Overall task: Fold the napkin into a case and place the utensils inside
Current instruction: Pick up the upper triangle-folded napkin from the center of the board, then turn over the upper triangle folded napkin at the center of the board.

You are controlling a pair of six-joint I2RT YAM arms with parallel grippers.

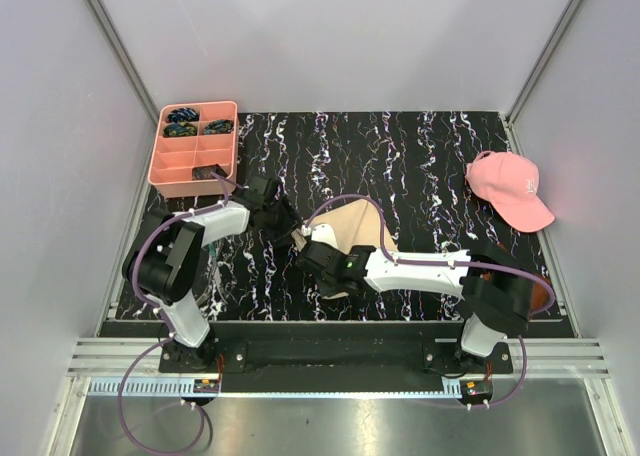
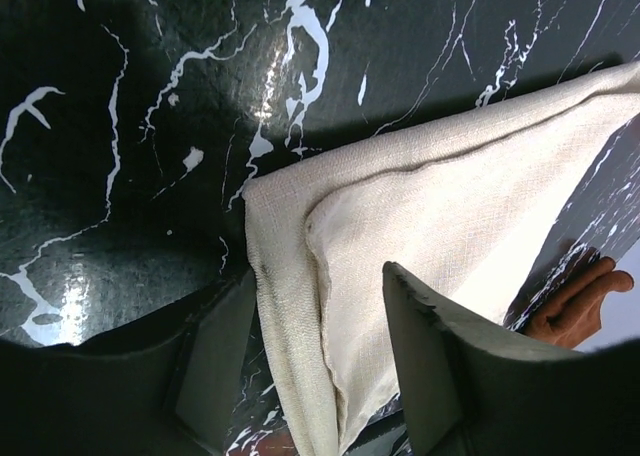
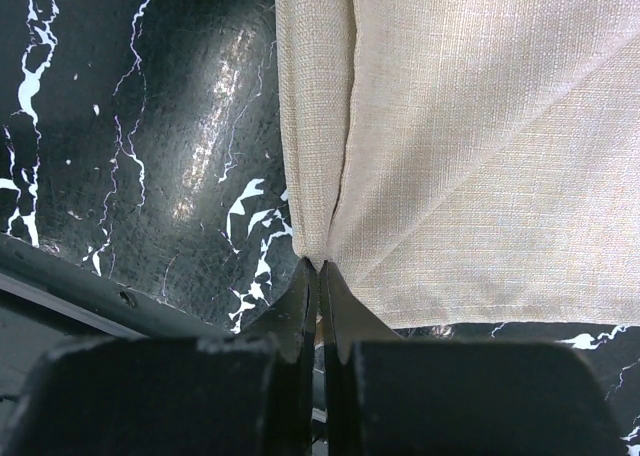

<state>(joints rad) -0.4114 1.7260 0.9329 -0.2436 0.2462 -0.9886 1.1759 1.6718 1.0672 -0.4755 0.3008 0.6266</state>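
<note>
The beige napkin [image 1: 357, 223] lies partly folded on the black marbled table, with one layer doubled over along its left edge. In the left wrist view the napkin [image 2: 450, 216] has its folded edge running between the wide-apart fingers of my left gripper [image 2: 320, 361], which is open. In the right wrist view my right gripper [image 3: 319, 268] is shut on the napkin [image 3: 480, 126], pinching its near edge at the fold line. From above, the left gripper [image 1: 285, 221] and right gripper [image 1: 308, 251] meet at the napkin's left corner. Utensils are partly in view under the left arm.
A pink compartment tray [image 1: 170, 164] with small dark blue-green items stands at the back left. A pink cap [image 1: 508, 188] lies at the right. A brown-orange thing [image 1: 535, 294] shows partly under the right arm. Grey walls enclose the table.
</note>
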